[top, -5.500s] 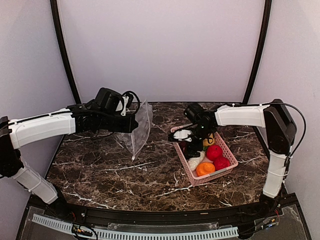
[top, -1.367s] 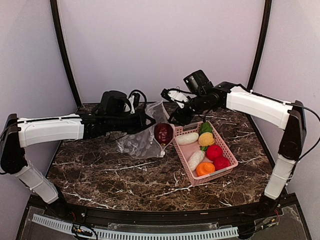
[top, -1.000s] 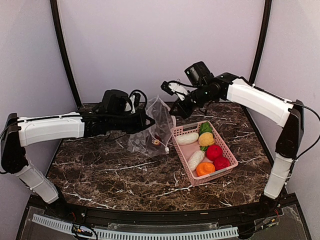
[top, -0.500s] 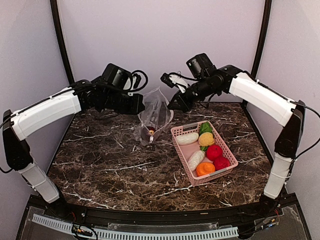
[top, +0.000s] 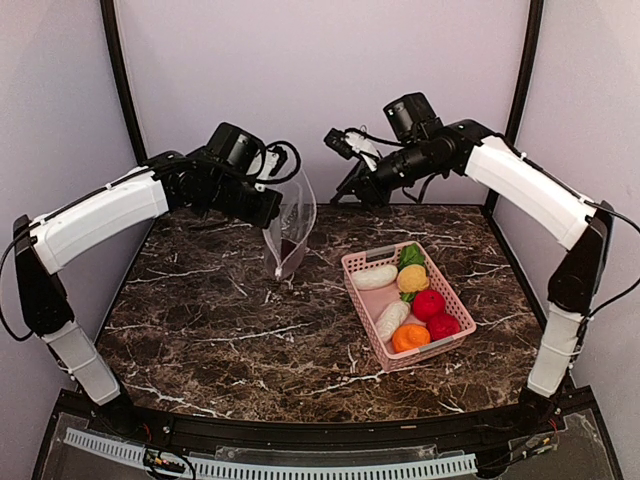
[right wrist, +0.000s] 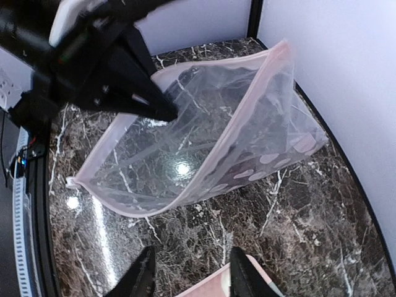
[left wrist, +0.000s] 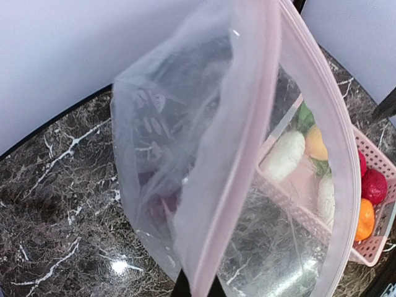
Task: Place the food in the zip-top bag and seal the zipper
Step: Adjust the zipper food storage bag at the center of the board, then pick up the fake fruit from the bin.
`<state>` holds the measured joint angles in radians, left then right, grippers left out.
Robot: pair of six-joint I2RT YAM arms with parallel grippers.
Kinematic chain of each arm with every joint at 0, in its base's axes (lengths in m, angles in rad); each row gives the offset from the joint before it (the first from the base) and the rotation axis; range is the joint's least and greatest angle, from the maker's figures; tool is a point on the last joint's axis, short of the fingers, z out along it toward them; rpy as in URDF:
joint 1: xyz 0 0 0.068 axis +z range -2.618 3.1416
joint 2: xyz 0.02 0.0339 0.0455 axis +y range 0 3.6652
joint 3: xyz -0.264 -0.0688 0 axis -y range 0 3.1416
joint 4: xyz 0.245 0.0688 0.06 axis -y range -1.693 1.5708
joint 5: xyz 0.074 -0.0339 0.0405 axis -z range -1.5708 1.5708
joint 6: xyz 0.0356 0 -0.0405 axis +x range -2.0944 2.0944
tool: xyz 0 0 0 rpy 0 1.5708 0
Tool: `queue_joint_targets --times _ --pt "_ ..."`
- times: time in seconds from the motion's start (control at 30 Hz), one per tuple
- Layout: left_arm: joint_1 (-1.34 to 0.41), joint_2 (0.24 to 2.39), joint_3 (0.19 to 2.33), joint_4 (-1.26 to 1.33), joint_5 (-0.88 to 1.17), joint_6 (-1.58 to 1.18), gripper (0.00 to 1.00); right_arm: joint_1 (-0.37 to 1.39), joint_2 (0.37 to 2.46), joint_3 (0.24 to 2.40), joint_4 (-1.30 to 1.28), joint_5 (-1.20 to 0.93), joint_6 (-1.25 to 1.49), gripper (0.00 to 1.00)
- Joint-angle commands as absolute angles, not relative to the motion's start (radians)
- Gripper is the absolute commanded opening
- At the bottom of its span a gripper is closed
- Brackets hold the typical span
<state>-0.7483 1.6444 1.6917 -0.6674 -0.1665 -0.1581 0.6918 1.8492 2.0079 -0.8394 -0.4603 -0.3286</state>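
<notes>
My left gripper (top: 272, 218) is raised above the table, shut on the pale pink zipper (left wrist: 238, 161) of the clear zip-top bag (top: 297, 225). The bag hangs down with its mouth gaping. A dark purple piece (top: 289, 249) of the food lies at its bottom, dim through the plastic (left wrist: 162, 207). My right gripper (top: 345, 190) hovers open just right of the bag mouth, fingers (right wrist: 142, 275) apart, nothing between them. More food fills the pink basket (top: 430, 357): white radishes (top: 375, 277), a yellow ball (top: 412, 278), red balls (top: 428, 303), an orange (top: 410, 338) and a green piece (top: 410, 256).
The basket stands right of centre on the dark marble table (top: 220, 330), and its corner (right wrist: 210, 291) shows under my right fingers. Black frame posts (top: 125, 110) and pale walls close in the back and sides.
My right gripper has let go of the bag mouth, opened and moved up. The left arm has lifted the bag higher, so it now hangs nearly upright with the purple piece low inside.
</notes>
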Motion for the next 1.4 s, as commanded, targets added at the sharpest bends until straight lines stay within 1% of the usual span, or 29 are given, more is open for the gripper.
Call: queue_joint_targets --times 0.0,0.07,0.17,0.23,0.4,0.47,0.63,0.73,0.83,1.0,1.17,1.37 --pt "-0.698 1.663 1.577 -0.573 -0.041 -0.141 0.01 0.632 1.754 1.938 -0.861 -0.561 -0.432 0.5" --pt "-0.687 1.623 1.519 -0.504 0.037 -0.153 0.01 0.598 1.692 1.861 -0.865 -0.577 -0.463 0.54" --pt "-0.685 1.567 1.433 -0.376 0.106 -0.153 0.01 0.538 1.606 1.725 -0.865 -0.567 -0.494 0.57" --pt "-0.686 1.538 1.401 -0.345 0.142 -0.16 0.01 0.506 1.56 1.655 -0.862 -0.546 -0.511 0.57" --pt "-0.686 1.532 1.458 -0.382 0.178 -0.195 0.01 0.469 1.446 1.5 -0.796 -0.466 -0.524 0.57" --pt "-0.686 1.526 1.444 -0.372 0.182 -0.198 0.01 0.465 1.41 1.432 -0.765 -0.428 -0.526 0.56" --pt "-0.686 1.464 1.283 -0.294 0.223 -0.231 0.01 0.459 1.358 1.222 -0.695 -0.358 -0.548 0.55" --pt "-0.714 1.442 1.241 -0.245 0.212 -0.243 0.01 0.459 1.368 1.138 -0.655 -0.316 -0.555 0.54" --pt "-0.719 1.445 1.25 -0.254 0.22 -0.252 0.01 0.454 1.388 1.106 -0.637 -0.249 -0.557 0.53" --pt "-0.721 1.424 1.242 -0.25 0.201 -0.255 0.01 0.438 1.394 1.102 -0.625 -0.211 -0.564 0.52" --pt "-0.723 1.412 1.234 -0.246 0.191 -0.257 0.01 0.437 1.429 1.128 -0.626 -0.161 -0.632 0.54" --pt "-0.739 1.399 1.237 -0.257 0.183 -0.261 0.01 0.437 1.526 1.18 -0.641 -0.154 -0.736 0.55"
